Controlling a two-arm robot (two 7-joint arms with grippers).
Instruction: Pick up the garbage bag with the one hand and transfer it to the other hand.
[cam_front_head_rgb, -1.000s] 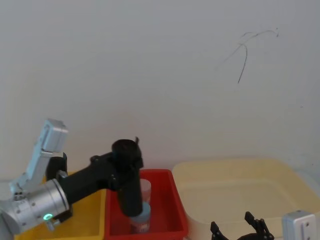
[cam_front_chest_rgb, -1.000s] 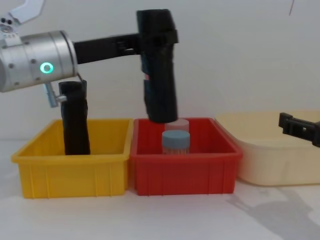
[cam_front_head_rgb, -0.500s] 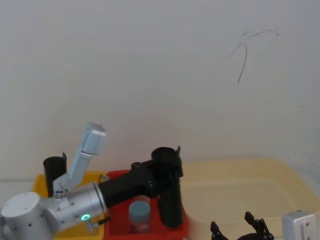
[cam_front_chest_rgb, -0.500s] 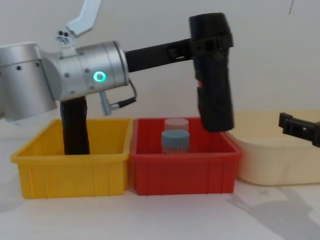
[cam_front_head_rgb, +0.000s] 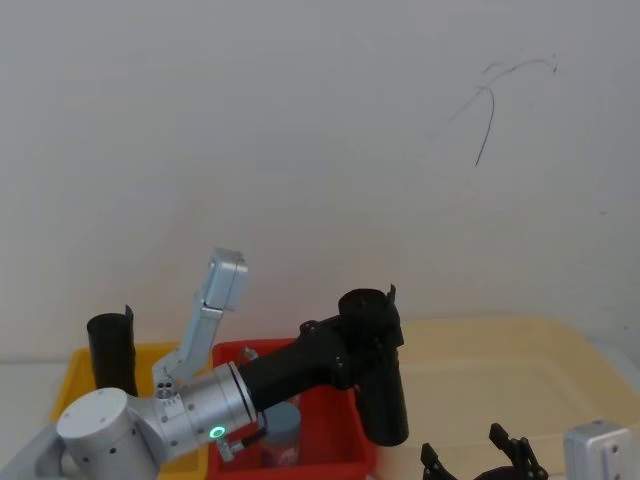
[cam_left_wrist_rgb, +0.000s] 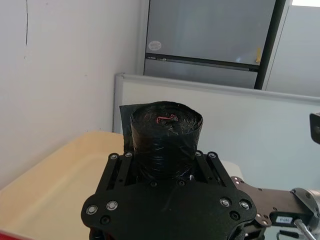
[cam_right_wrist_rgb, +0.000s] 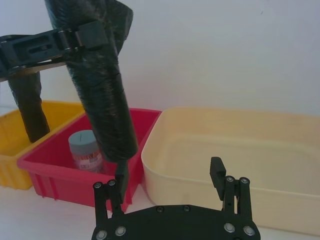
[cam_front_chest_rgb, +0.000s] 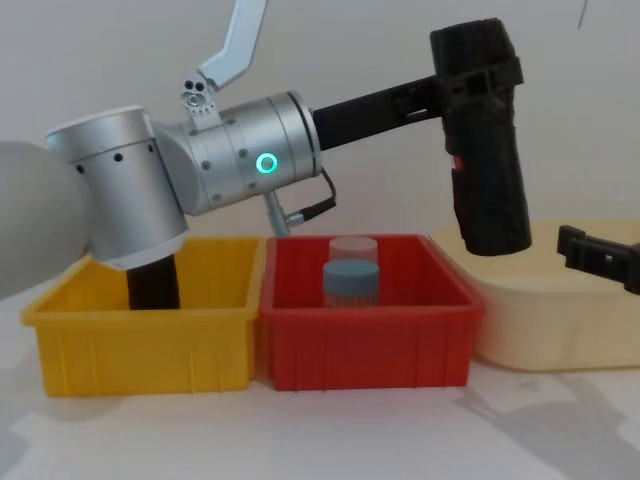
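The garbage bag (cam_front_chest_rgb: 488, 170), a thick black roll with a small red-and-white label, hangs upright in the air above the seam between the red bin and the cream tub. My left gripper (cam_front_chest_rgb: 478, 76), on the silver arm with the green ring, is shut on its upper end. From the left wrist the roll's top (cam_left_wrist_rgb: 166, 132) sits between the fingers. My right gripper (cam_right_wrist_rgb: 169, 170) stands open low at the front, apart from the bag (cam_right_wrist_rgb: 102, 95), which hangs ahead of it on its left. In the head view this gripper (cam_front_head_rgb: 465, 448) lies right of the roll (cam_front_head_rgb: 385, 395).
A yellow bin (cam_front_chest_rgb: 140, 345) on the left holds a slimmer black roll (cam_front_chest_rgb: 152, 285). The red bin (cam_front_chest_rgb: 365, 350) in the middle holds two jars (cam_front_chest_rgb: 351, 283). A wide cream tub (cam_front_chest_rgb: 560, 320) stands on the right. A white wall rises behind.
My left arm has carried the garbage bag to the right, from over the red bin to over the cream tub's near edge, closer to the right gripper. The right gripper has stayed put.
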